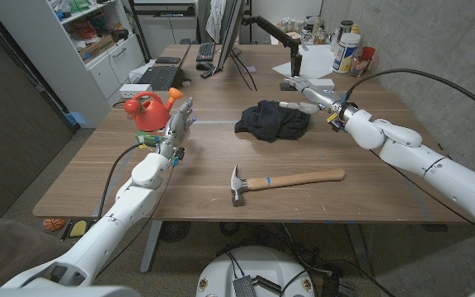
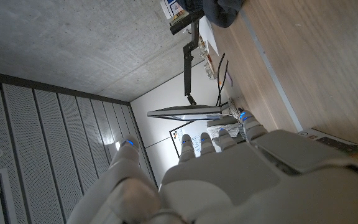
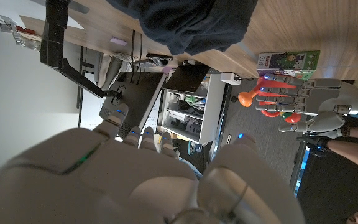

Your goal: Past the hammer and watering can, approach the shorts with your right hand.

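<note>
Left of the shorts (image 1: 272,120), our left hand (image 1: 177,125) stands with fingers spread beside the red watering can (image 1: 148,110). The hammer (image 1: 281,181) lies nearer us on the counter (image 1: 204,194). Our right hand (image 1: 310,96) hovers spread, just right of the shorts.

No readable text anywhere. Print on the green and white flat box (image 3: 289,60) at the wooden surface (image 1: 204,165) edge too small to make out; label on the white bottle (image 1: 345,53) blurred as well.
</note>
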